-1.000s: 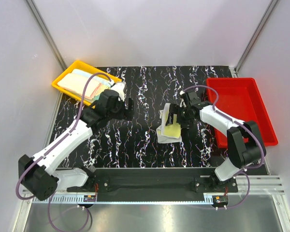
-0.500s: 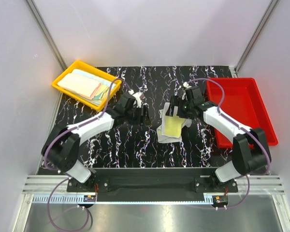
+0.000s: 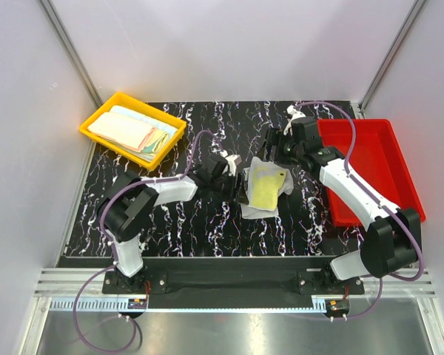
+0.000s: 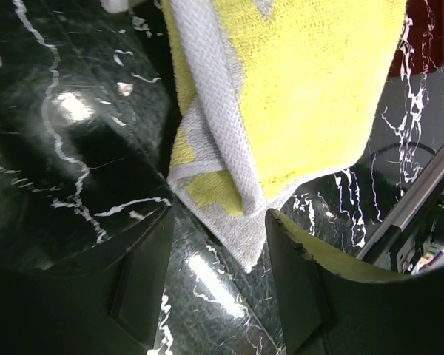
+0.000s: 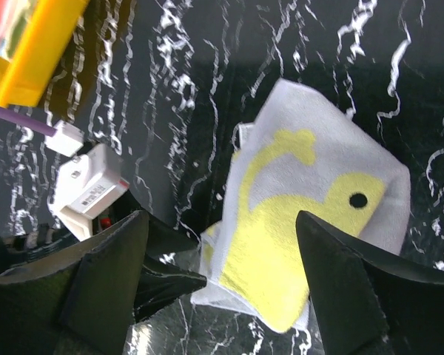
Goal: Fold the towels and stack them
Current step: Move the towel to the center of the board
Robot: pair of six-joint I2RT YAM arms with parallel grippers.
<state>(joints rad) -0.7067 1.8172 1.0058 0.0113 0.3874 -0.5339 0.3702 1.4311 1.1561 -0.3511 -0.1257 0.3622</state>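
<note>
Since my left claw (image 3: 231,176) came down and across from the left, it now sits at the left edge of the towel (image 3: 265,188), mid-frame in the top view. Its wrist view shows the fingers spread, gripping nothing, with the towel's (image 4: 311,89) hanging corner just between them. I judge that a fresh grasp for the next fold is close. My right claw (image 3: 277,144) has let go and backed toward the upper frame, gaping wide above the crumpled towel (image 5: 281,259). Further off, folded towels (image 3: 129,129) lie in the yellow tray (image 3: 98,112) at upper left, and the red tray (image 3: 370,163) sits at right. I can read no writing, only a yellow duck print.
</note>
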